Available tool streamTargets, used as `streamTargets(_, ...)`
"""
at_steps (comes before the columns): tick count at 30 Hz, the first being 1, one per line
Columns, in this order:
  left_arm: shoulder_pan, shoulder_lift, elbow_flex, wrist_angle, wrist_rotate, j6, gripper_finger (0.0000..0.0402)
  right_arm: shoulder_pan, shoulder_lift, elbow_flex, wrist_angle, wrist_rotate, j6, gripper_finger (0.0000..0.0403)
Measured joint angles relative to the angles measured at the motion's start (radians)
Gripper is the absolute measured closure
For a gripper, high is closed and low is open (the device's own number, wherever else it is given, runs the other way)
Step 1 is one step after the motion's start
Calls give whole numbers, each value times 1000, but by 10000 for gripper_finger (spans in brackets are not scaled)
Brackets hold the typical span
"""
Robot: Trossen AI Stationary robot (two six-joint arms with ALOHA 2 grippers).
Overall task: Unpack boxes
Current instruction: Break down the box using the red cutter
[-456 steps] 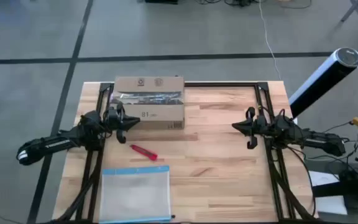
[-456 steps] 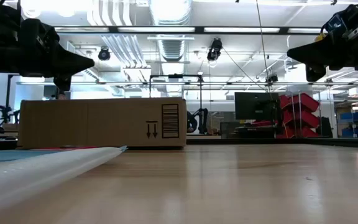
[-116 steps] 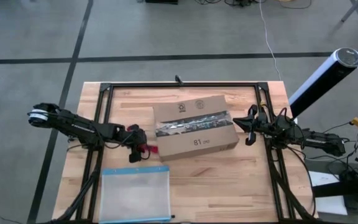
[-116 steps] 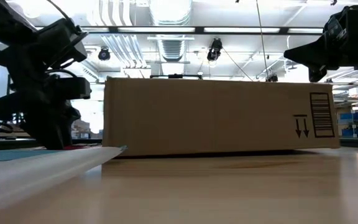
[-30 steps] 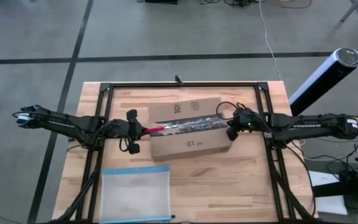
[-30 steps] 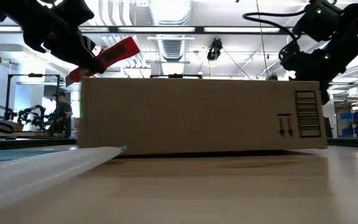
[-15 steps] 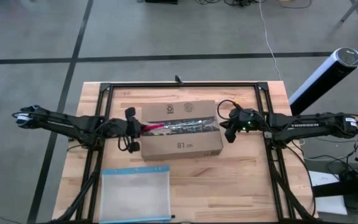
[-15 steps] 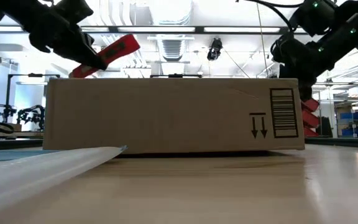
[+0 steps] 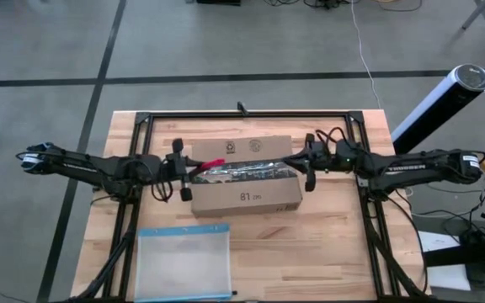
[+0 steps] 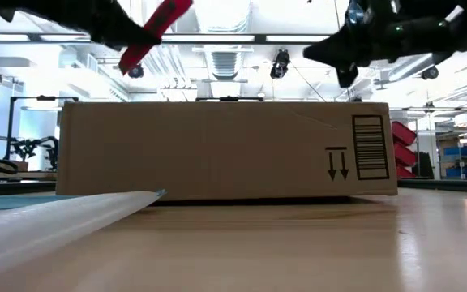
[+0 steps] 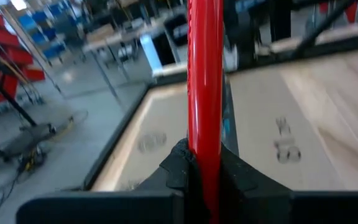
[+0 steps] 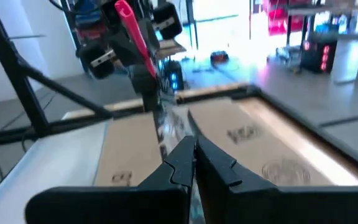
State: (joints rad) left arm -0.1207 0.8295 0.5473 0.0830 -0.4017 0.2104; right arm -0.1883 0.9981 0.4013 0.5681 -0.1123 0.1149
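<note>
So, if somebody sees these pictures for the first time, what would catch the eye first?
Probably the box, the largest thing, lying mid-table with shiny tape along its top seam. Next, the red tool clamped in the left gripper at the box's left end, angled over the seam. The right gripper, shut, hovers at the opposite end of the box top.
</note>
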Motion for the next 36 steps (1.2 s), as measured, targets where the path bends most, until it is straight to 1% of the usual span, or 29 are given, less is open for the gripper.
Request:
streamTargets(4, 1, 11, -9, 112, 46, 16, 378, 0, 100, 2, 143, 0, -20, 403)
streamTargets(7, 2, 31, -11, 182, 97, 16, 378, 0, 176, 36, 196, 0, -30, 403)
streamTargets(10, 4, 58, -12, 251, 115, 6, 378, 0, 245, 97, 200, -7, -67, 403)
streamTargets(15, 20, 109, -12, 307, 132, -58, 378, 0, 353, 222, 201, -100, -112, 403)
streamTargets(19, 39, 142, -12, 329, 140, -117, 378, 0, 418, 303, 201, -147, -144, 399)
streamTargets(22, 57, 157, -12, 354, 161, -149, 378, 0, 448, 347, 200, -173, -159, 380)
streamTargets(26, 94, 177, -12, 369, 193, -185, 378, 0, 479, 386, 201, -186, -169, 337)
streamTargets(32, 164, 236, -12, 440, 299, -206, 378, 0, 534, 446, 201, -188, -169, 269)
streamTargets(36, 204, 269, -12, 475, 339, -213, 378, 0, 588, 499, 200, -233, -174, 242)
